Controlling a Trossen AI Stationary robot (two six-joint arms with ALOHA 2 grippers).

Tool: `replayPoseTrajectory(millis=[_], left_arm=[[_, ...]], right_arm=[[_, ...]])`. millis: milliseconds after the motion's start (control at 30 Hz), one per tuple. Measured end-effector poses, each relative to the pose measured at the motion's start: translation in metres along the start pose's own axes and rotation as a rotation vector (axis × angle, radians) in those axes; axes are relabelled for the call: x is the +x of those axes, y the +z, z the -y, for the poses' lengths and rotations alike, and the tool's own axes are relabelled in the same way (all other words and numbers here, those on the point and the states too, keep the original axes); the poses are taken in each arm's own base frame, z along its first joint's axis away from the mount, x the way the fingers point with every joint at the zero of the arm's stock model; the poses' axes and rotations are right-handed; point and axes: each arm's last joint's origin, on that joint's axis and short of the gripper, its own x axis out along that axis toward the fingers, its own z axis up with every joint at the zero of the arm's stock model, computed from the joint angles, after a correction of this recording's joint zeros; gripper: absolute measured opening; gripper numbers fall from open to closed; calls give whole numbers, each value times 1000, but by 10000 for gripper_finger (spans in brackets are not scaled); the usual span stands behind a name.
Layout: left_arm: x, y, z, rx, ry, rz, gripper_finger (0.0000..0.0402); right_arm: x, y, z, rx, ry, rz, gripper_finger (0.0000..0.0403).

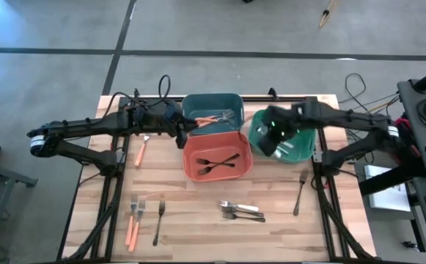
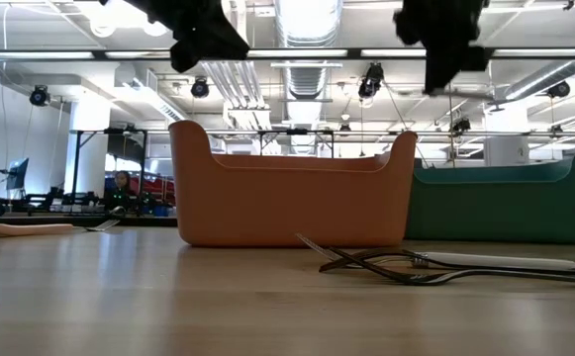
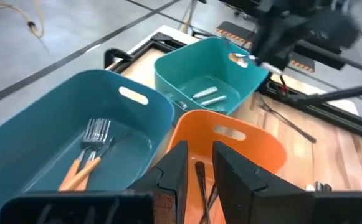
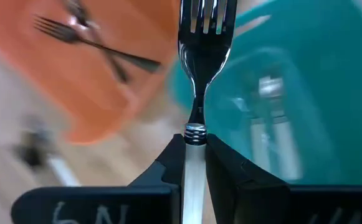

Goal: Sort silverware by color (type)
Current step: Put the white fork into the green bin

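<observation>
The right end effector (image 4: 194,163) is clamped on the pale handle of a silver fork (image 4: 204,59), whose tines point straight out ahead of the fingers, long axis in line with them. From above, this end effector (image 1: 270,141) hangs over the near-left part of the green bin (image 1: 302,150), which sits at the right of the row of three bins on the table (image 1: 191,235); silver pieces (image 3: 207,94) already lie inside that bin.

The left end effector (image 3: 196,171) holds nothing; its fingers stand slightly apart with a narrow gap between them, above the boundary between the teal bin (image 1: 198,105) and the orange-red bin (image 1: 191,150). Two orange-handled forks (image 3: 86,149) lie in the teal bin, tines toward its right wall. Two black forks (image 1: 218,164) lie crossed in the orange-red bin.

Loose on the table: one orange-handled utensil (image 1: 141,150) to the left of the bins, long axis running front to back; two orange-handled forks (image 1: 133,220) side by side at front left, tines toward the bins; a black fork (image 1: 158,221) just to their right, likewise pointing; a small cluster of silver and dark pieces (image 1: 240,211) lying crosswise at front centre; and a dark fork (image 1: 300,192) at right, tines toward the green bin.
</observation>
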Motion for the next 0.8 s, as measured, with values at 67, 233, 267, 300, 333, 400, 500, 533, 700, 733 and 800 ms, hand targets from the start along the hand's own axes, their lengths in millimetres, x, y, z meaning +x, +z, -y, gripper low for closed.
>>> replayPoseTrajectory(millis=[67, 233, 267, 300, 333, 400, 500, 533, 700, 733, 800], left_arm=[[-1, 1, 0, -19, 14, 11, 56], [-12, 5, -2, -72, 52, 60, 56], [-15, 7, -2, -83, 55, 71, 56], [-18, 8, -2, -94, 58, 83, 56], [-21, 9, -2, -102, 61, 97, 56], [-29, 11, -2, -118, 63, 123, 56], [-38, 14, -2, -127, 75, 159, 56], [-41, 15, -2, -132, 85, 173, 56], [-55, 20, -5, -141, 165, 244, 56], [-56, 20, -6, -141, 188, 254, 56], [-58, 21, -7, -136, 239, 273, 56]], right_arm=[[8, 8, 17, -66, -36, -28, 29], [32, 18, 50, -210, -79, -114, 29], [37, 17, 55, -241, -83, -129, 29], [42, 16, 60, -274, -86, -140, 29], [46, 15, 64, -302, -88, -150, 29], [57, 11, 69, -336, -89, -164, 29], [73, 1, 75, -359, -95, -200, 29], [77, -4, 77, -366, -97, -213, 29], [97, -22, 84, -395, -101, -248, 29], [101, -24, 85, -406, -100, -247, 29], [109, -27, 87, -434, -102, -253, 29]])
